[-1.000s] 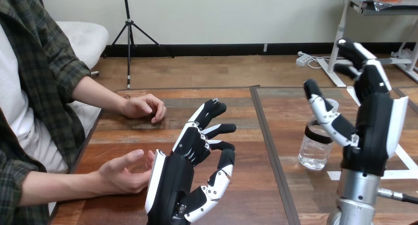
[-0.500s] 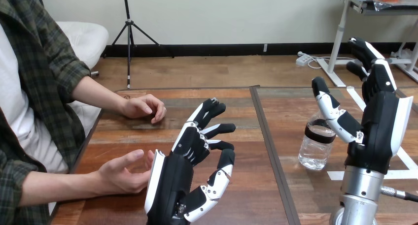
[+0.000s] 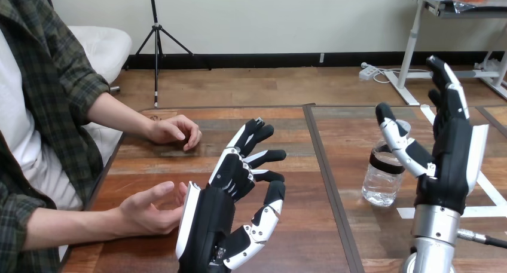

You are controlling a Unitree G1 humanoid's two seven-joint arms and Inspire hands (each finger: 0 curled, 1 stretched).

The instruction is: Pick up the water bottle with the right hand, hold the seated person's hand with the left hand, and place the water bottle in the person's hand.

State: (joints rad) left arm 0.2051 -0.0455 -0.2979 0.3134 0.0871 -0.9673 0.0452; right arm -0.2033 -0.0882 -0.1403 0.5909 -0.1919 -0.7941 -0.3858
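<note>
A clear water bottle (image 3: 382, 176) with a dark band stands upright on the table at the right. My right hand (image 3: 449, 156) is raised just right of the bottle, open, with its fingers straight up and its thumb reaching over the bottle's top. At the lower middle my left hand (image 3: 224, 210) is open with its fingers spread. The person's hand at the lower left (image 3: 149, 210) lies half cupped, its fingertips touching the white back edge of my left hand. The person's other hand (image 3: 173, 130) rests loosely curled on the table farther back.
A dark seam (image 3: 326, 165) runs down the wooden table between my hands. The table's far edge (image 3: 239, 108) lies beyond the person's farther hand. The person's torso and forearms take up the left side.
My right hand's fingers have straightened upward from a curled pose, and the hand has shifted slightly. The left hand, the bottle and the person's hands have stayed put.
</note>
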